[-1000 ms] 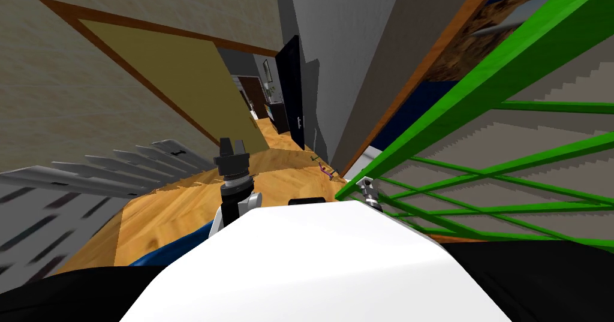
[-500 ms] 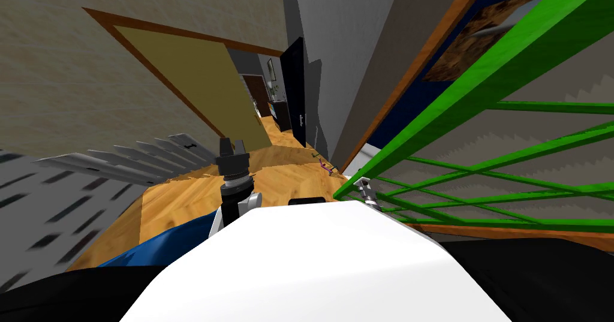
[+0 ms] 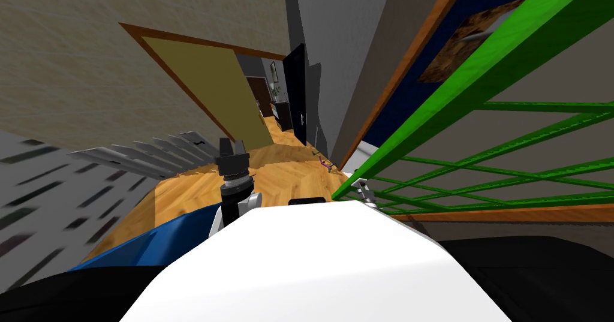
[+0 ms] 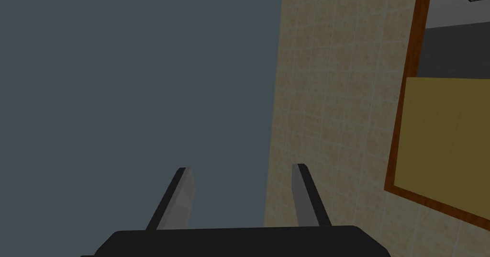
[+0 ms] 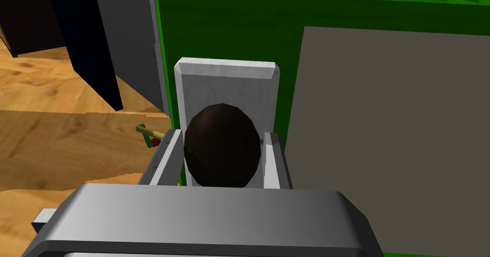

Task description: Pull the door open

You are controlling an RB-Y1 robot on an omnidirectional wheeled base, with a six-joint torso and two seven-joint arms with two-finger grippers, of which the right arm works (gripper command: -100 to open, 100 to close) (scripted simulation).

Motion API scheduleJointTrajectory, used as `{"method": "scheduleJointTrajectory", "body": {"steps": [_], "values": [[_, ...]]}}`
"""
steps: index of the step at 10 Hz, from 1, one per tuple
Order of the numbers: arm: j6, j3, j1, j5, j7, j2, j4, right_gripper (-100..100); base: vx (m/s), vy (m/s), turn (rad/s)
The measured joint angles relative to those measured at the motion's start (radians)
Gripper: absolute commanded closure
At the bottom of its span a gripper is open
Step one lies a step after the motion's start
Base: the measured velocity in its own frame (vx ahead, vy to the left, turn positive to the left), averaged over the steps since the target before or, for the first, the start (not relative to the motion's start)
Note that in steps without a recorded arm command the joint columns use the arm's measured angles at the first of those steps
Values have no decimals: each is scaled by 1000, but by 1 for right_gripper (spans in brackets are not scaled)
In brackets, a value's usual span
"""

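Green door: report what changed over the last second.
The green door has swung, its lower rail levelling in the head view, while my base turned and the whole view shifted. The right gripper stays shut on the dark knob; the left gripper stays open and idle.

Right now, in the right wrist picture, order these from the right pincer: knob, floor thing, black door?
1. Dark knob, between the right pincer's fingers.
2. Small green-and-red thing, on the floor nearby.
3. Black door, farthest, across the floor.

Perhaps home: wood floor [image 3: 282, 180], green door [image 3: 479, 66]
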Motion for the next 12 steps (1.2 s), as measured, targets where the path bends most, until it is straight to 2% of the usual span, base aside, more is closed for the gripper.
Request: {"method": "scheduleJointTrajectory", "body": {"steps": [2, 4, 5, 6, 7, 8, 11, 12], "values": [[-32, 24, 2, 20, -14, -5, 13, 100, -176, -38, 5], [-55, 51, 28, 42, -25, -18, -10, 100, -171, -16, 2], [-71, 61, 28, 50, -33, -21, 1, 100, -185, -25, -9], [-84, 72, 34, 60, -38, -26, -1, 100, -86, -14, 7], [-85, 76, 36, 62, -39, -24, -1, 100, -29, -35, -137], [-95, 89, 53, 75, -37, -28, -14, 100, -30, -35, -79], [-137, 117, 74, 104, -35, -32, -18, 100, -18, -43, -85], [-149, 128, 89, 116, -32, -36, -32, 100, -21, -35, -32]]}}
